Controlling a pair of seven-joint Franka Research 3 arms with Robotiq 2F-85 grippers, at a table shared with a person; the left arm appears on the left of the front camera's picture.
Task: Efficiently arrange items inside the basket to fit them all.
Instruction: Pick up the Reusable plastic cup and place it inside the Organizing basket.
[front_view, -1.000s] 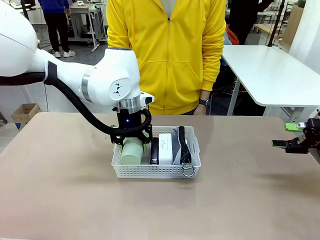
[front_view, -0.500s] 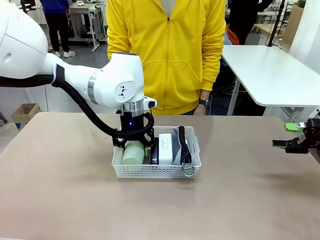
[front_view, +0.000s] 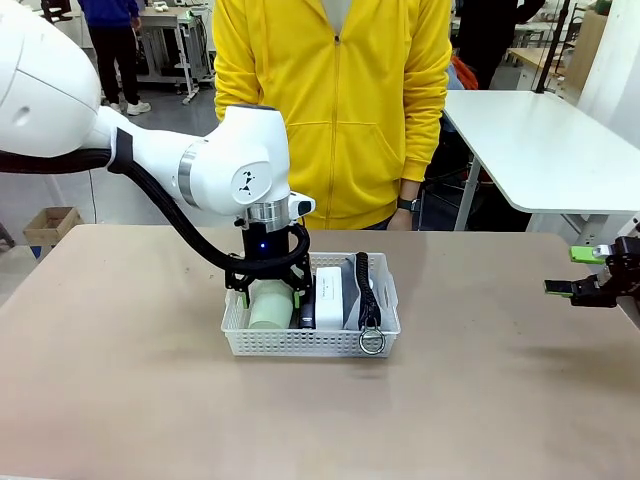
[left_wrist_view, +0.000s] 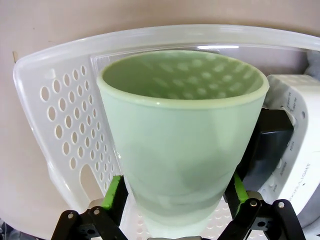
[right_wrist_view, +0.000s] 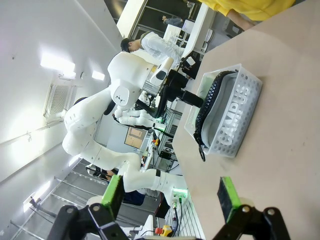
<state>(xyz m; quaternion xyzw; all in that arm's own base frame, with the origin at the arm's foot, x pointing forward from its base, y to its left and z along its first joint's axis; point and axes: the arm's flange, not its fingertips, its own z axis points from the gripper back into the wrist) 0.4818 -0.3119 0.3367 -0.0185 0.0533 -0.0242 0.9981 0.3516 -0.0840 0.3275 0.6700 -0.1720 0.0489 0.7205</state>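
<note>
At the near middle of the tan table (front_view: 150, 400) sits the white basket (front_view: 300, 343), and the left gripper (front_view: 268, 296) hangs straight down into its left end. From the wrist camera, the pale green cup (left_wrist_view: 182, 135) lies on its side between the 2 green pads (left_wrist_view: 116, 192), mouth pointing away toward the perforated far wall of the basket (left_wrist_view: 65, 125). The pads stand either side of the cup's base with a slim gap showing, so the jaws look spread and no longer squeezing it; the cup rests on the basket floor.

Right beside the cup comes the black stapler (front_view: 308, 298), pressed between the cup and the small white box (front_view: 330, 297). In the wrist view the stapler (left_wrist_view: 265, 150) is a dark block touching the cup's side, with the white box (left_wrist_view: 300, 150) against it. Past the box lies the grey pouch (front_view: 353, 290) along the basket's right wall, its black strap (front_view: 366, 290) running lengthwise and the metal ring (front_view: 372, 341) hanging over the near rim.

Off at the right edge of the table, well apart from the basket, the right gripper (front_view: 583, 284) hovers with its jaws wide and nothing between them; its own camera looks across at the pouch (right_wrist_view: 235, 112) lettered CAMPUS through the lattice.

At the far side a person in a yellow hoodie (front_view: 335, 110) stands close to the table.
</note>
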